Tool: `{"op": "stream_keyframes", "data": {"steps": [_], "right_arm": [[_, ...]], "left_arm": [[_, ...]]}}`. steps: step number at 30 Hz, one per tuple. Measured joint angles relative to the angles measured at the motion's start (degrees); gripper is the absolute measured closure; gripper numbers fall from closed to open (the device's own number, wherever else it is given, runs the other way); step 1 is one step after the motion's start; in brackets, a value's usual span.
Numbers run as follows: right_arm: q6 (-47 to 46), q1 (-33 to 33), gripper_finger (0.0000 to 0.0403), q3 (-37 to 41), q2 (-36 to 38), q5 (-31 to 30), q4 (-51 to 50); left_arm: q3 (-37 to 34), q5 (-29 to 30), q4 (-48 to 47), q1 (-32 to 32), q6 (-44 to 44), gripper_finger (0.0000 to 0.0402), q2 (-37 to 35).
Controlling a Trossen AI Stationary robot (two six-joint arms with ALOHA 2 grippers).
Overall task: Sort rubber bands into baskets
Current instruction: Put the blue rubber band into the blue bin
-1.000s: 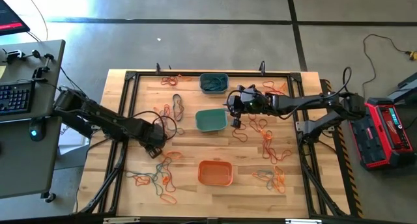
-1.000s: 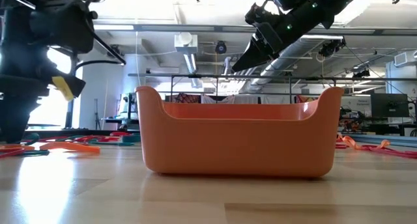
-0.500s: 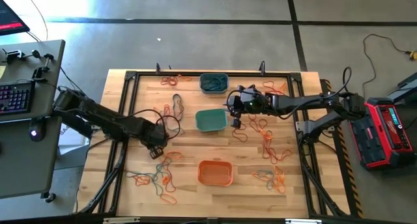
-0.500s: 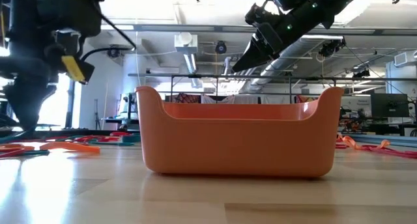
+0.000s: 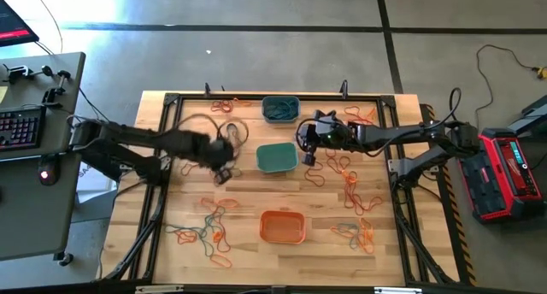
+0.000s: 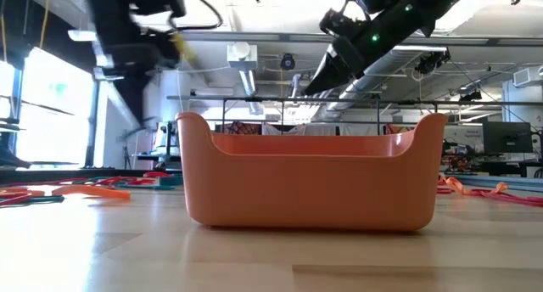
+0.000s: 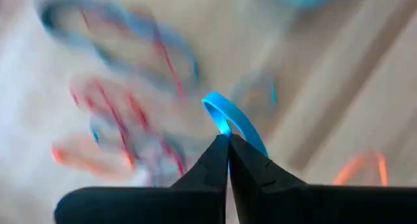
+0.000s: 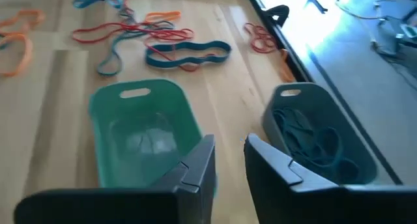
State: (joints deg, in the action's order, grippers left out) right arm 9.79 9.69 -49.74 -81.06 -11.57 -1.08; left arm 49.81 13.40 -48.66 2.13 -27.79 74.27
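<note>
My left gripper (image 5: 224,154) is above the table's left half, left of the teal-green basket (image 5: 277,157), and is shut on a blue rubber band (image 7: 229,117). My right gripper (image 5: 308,155) hangs open and empty above the right end of the teal-green basket (image 8: 144,136). The grey-blue basket (image 5: 280,108) stands at the far edge and holds dark teal bands (image 8: 313,142). The orange basket (image 5: 283,226) stands near the front edge. Loose orange, red and blue-teal bands lie on the table on the left (image 5: 209,230) and on the right (image 5: 350,181). My left gripper pinches the blue band between its two fingertips (image 7: 218,152). A small loop of the band (image 7: 225,113) stands out beyond the tips. The band is lifted clear of the bands on the table beneath it.
More bands lie at the far edge (image 5: 226,106) and far right (image 5: 361,114). A black frame rail (image 5: 282,96) runs round the table top. Bare wood shows between the teal-green and orange baskets (image 5: 256,191).
My left gripper has risen from the band pile at the left front. It has gone quickly toward the far edge and to the right, toward the teal-green basket, carrying the blue band.
</note>
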Motion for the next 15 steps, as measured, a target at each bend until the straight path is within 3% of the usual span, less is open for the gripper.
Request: {"op": "stream_keyframes", "data": {"steps": [8, 15], "right_arm": [[0.1, 0.0, 0.0397, 0.0, 0.0, -0.3, 0.0], [-1.6, 0.0, 0.0396, 0.0, 0.0, -0.3, 0.0]], "left_arm": [[8.2, -0.9, 11.4, 14.1, 22.2, 0.0401, 6.9], [20.0, -5.0, 20.3, 22.1, 35.1, 0.0401, 19.8]]}}
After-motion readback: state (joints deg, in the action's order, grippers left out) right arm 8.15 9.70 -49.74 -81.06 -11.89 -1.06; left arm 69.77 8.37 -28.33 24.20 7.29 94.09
